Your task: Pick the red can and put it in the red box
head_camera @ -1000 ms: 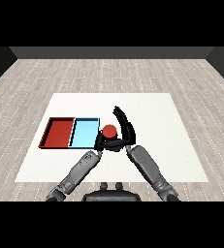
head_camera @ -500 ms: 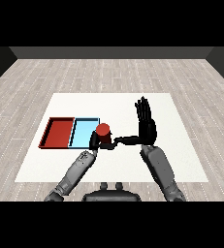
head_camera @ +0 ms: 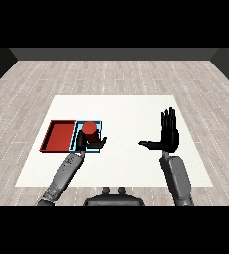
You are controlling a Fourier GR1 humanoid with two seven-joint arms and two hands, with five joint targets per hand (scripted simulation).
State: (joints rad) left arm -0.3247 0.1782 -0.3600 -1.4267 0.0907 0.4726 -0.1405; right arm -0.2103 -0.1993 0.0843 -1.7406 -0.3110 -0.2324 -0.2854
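A white table (head_camera: 131,106) stands on a pale plank floor. At its left lies the red tray (head_camera: 59,136), touching the light blue tray (head_camera: 79,130) beside it. The left hand (head_camera: 92,144) is curled round the red can (head_camera: 89,129), held over the blue tray. Well apart to the right, the right hand (head_camera: 168,135) is raised with straight, spread fingers, holding nothing.

Two matte grey, tube-shaped forearms enter from about seven and five o'clock, each segmented near the wrist. Each ends in a glossy black left hand (head_camera: 90,143) or right hand (head_camera: 168,135) with slim jointed fingers.
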